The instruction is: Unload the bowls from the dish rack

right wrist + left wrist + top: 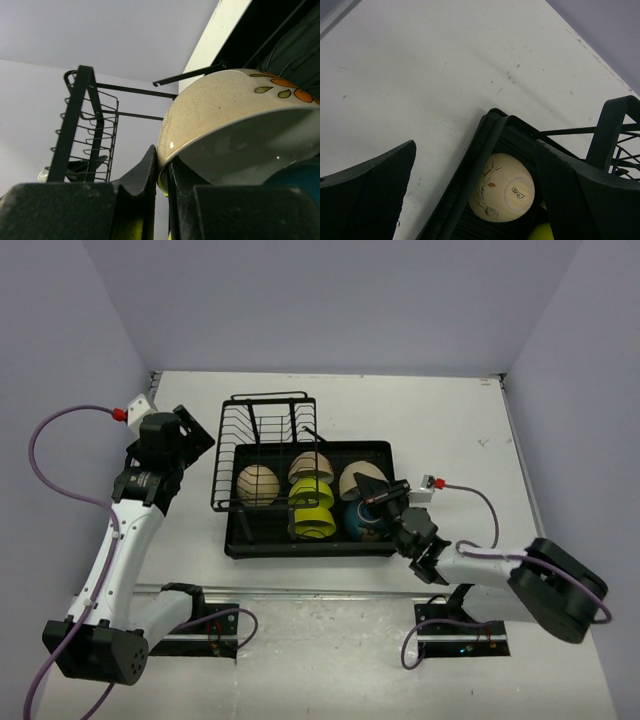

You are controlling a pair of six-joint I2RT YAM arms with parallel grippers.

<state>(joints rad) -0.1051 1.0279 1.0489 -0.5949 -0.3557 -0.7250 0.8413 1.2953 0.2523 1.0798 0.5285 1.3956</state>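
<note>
- The dish rack [300, 548] sits in the middle of the white desk [450, 420]. Its upright wire part stands over the left half of its black tray.
- All six bowls are in the tray.
- The left tan bowl [258, 483] lies at the tray's left end. In the left wrist view it [502, 187] is turned bottom up, showing a leaf pattern and a maker's mark on its foot.
- The middle tan bowl [310, 466] is at the far side of the tray's centre. The two green bowls [314, 508] are just in front of it, one behind the other.
- The cream bowl [358, 478] is at the far right of the tray, and the blue bowl [360, 524] is just nearer the arms.
- The right jaws reach into the tray's right end and are closed almost fully on the rim of the cream bowl [225, 110]. One finger [142, 180] is on the outside of the rim and the other on the inside.
- That bowl is tilted and has orange and green leaf marks on its outer wall. The blue bowl [300, 175] shows just below it, and the wire part [71, 125] stands behind.
- The left jaws are spread wide and hold nothing. Their fingers [370, 200] hang above the desk [445, 60] and the tray's left corner [477, 150].
- The left tan bowl lies between the two fingers in that view, below them and not touched.
</note>
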